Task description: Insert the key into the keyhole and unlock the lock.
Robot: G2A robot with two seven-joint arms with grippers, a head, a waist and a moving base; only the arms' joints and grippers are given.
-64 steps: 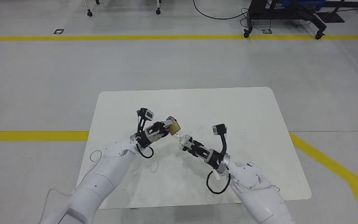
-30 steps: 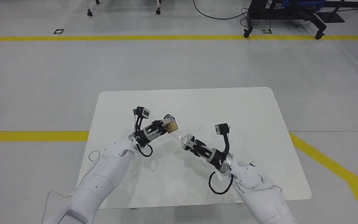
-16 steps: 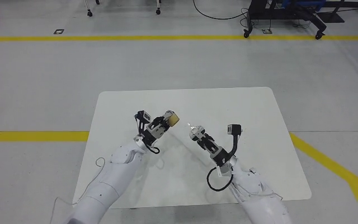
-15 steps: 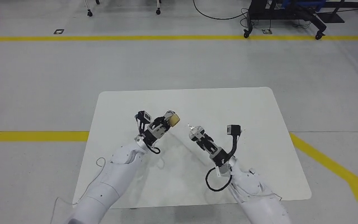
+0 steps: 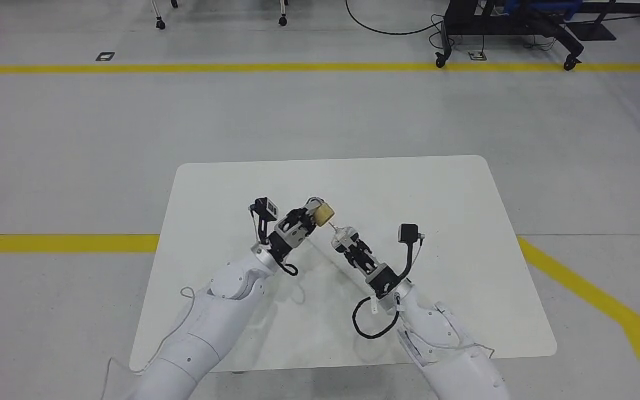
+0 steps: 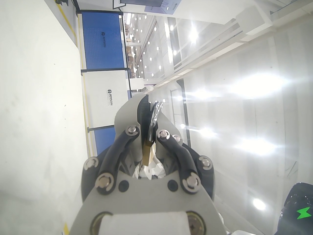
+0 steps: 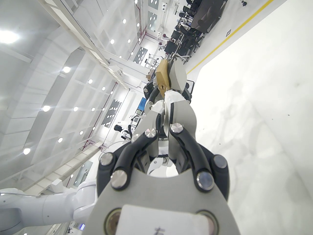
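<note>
Brass-yellow lock [image 5: 322, 212], white table [image 5: 440, 190].

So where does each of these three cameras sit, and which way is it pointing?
Top view: above the arms, looking down at the white table; both arms show.
Left wrist view: on the left wrist, looking along the left gripper, shut on the brass lock, past the table edge toward ceiling lights.
Right wrist view: on the right wrist, looking along the right gripper, which pinches the key, straight at the lock's keyhole.
Shared: all three show the lock; the right wrist view also catches the left gripper.
</note>
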